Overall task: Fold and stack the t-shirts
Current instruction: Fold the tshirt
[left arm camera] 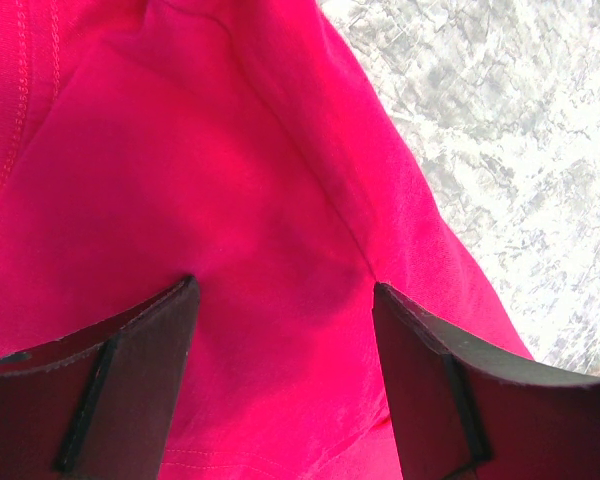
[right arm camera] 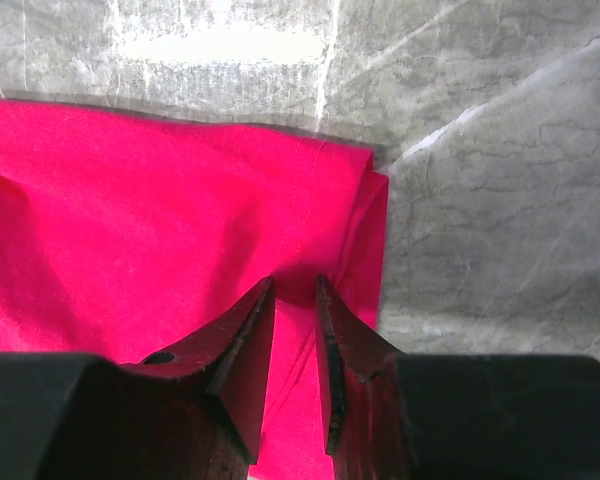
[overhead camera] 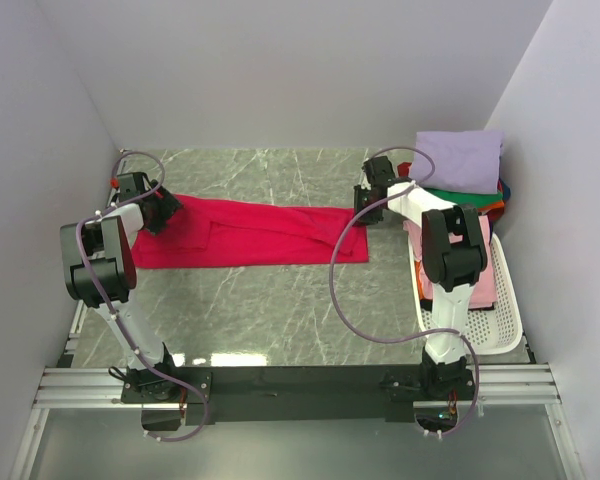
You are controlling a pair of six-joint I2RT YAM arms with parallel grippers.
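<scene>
A large crimson-red t-shirt point(overhead camera: 250, 232) lies on the table folded into a long band. My left gripper point(overhead camera: 165, 212) is at its left end. In the left wrist view the jaws point(left arm camera: 280, 285) stand wide open, tips down on the red cloth point(left arm camera: 230, 150) with nothing pinched. My right gripper point(overhead camera: 363, 215) is at the band's right end. There the jaws point(right arm camera: 295, 282) are drawn narrow around a ridge of the red cloth point(right arm camera: 130, 200), close to its folded edge. A lavender t-shirt point(overhead camera: 458, 160) tops a stack at the back right, with green point(overhead camera: 460, 195) and orange point(overhead camera: 495, 207) cloth showing under it.
A white perforated basket point(overhead camera: 507, 300) stands along the right wall with pink cloth point(overhead camera: 480, 280) in it, beside the right arm. The grey marble table point(overhead camera: 280, 310) runs to white walls on the left, back and right. The arms' bases are at the near edge.
</scene>
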